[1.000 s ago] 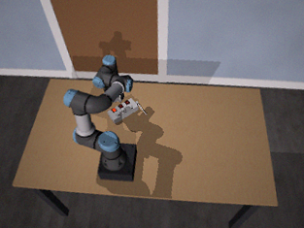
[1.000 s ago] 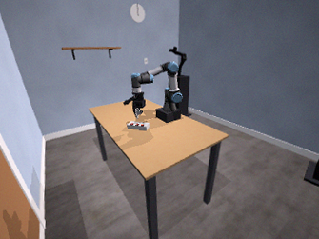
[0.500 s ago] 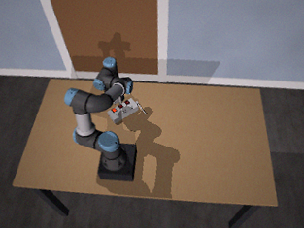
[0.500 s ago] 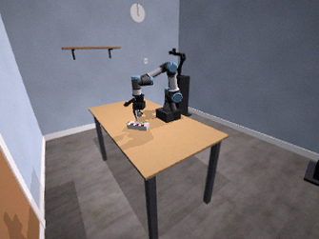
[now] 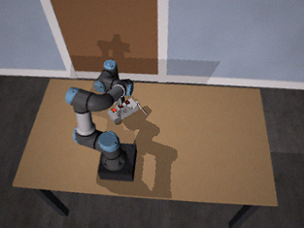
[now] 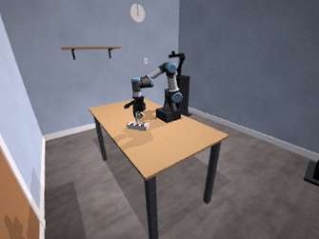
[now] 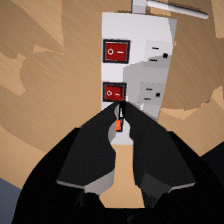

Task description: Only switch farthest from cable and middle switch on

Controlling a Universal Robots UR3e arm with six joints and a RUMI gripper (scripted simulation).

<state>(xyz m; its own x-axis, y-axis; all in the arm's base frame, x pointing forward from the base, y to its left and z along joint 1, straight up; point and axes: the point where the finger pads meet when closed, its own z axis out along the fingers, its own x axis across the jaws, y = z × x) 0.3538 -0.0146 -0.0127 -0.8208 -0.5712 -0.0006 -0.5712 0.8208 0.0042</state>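
A white power strip (image 5: 124,110) (image 6: 137,126) (image 7: 154,40) lies right way up on the table, its cable (image 7: 172,10) (image 5: 142,109) leaving the far end in the wrist view. Three red rocker switches sit along its left side. The one nearest the cable (image 7: 116,51) and the middle one (image 7: 114,92) are dark red. The one farthest from the cable (image 7: 119,125) glows bright orange-red and shows only as a sliver behind my fingertips. My gripper (image 7: 120,102) (image 5: 120,102) (image 6: 137,116) is shut with nothing in it. Its tips rest on the strip just below the middle switch.
The arm's black base (image 5: 117,166) (image 6: 167,114) stands on the wooden table (image 5: 211,134) (image 6: 175,142) near the strip. A second black stand (image 6: 182,92) is behind the table against the wall.
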